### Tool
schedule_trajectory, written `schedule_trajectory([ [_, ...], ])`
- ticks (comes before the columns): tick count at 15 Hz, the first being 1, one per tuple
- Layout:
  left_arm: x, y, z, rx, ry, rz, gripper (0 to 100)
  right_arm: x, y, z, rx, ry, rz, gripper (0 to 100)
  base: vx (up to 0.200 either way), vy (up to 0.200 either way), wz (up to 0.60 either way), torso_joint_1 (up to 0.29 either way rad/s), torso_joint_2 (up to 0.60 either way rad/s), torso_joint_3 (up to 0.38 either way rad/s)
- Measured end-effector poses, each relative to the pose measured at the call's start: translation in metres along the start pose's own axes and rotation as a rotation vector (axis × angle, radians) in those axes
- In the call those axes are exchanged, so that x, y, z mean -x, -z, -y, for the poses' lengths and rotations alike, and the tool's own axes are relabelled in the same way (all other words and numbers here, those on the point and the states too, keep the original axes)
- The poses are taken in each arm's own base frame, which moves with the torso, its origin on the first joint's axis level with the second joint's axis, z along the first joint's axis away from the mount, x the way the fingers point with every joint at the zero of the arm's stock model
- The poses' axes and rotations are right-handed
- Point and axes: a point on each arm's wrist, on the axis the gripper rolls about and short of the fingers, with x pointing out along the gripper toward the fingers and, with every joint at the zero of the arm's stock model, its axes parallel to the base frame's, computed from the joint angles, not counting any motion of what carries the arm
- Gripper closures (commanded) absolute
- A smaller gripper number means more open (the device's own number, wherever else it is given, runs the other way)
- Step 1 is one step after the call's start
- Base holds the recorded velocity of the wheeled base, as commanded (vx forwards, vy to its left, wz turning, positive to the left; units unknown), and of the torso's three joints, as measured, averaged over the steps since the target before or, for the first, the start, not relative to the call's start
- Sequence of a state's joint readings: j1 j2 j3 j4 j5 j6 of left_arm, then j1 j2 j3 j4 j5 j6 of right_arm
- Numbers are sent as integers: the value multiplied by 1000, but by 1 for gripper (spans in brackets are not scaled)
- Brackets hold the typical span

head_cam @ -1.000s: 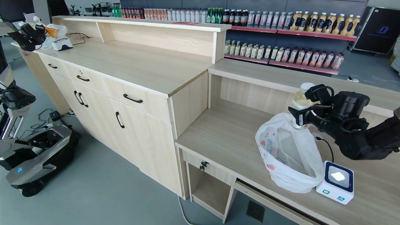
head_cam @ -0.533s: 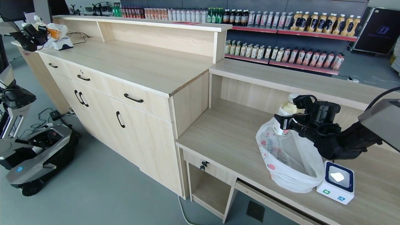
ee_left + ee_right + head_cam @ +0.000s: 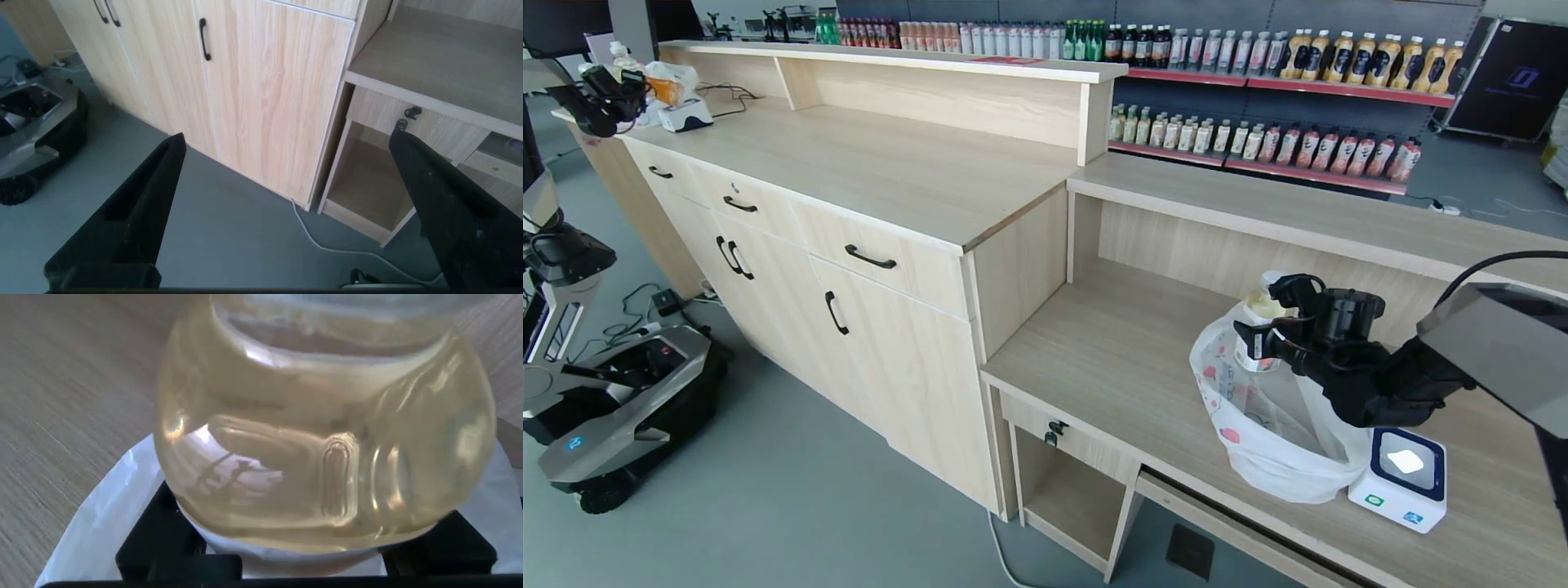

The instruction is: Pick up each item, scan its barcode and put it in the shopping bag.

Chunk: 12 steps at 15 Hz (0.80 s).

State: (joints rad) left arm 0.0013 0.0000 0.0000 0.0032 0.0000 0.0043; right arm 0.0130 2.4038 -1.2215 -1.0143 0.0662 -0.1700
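Right claw (image 3: 1262,341) grips bottle (image 3: 1256,314), upright, at mouth of bag (image 3: 1282,461) on counter (image 3: 1111,359). Lower straight into opening, clear of thin rim. Release only when bottle rests inside. Left claw (image 3: 286,245) open, above floor.

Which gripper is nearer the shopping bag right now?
Right. The right gripper holds the bottle at the mouth of the shopping bag; the left gripper hangs open over the floor by the cabinets, well away.

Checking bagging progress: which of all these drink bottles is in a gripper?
The pale yellow bottle in the right gripper, at the mouth of the shopping bag; the others stand in rows on shelves.
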Motion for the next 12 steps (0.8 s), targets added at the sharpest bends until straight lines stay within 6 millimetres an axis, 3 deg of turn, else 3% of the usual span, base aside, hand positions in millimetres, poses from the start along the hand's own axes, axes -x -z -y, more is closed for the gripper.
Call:
schedule_trajectory([
  [12, 0, 0, 0, 0, 0, 0, 0, -26, 31, -1, -5, 0, -14, 100, 0, 0, 0, 0, 0, 0],
])
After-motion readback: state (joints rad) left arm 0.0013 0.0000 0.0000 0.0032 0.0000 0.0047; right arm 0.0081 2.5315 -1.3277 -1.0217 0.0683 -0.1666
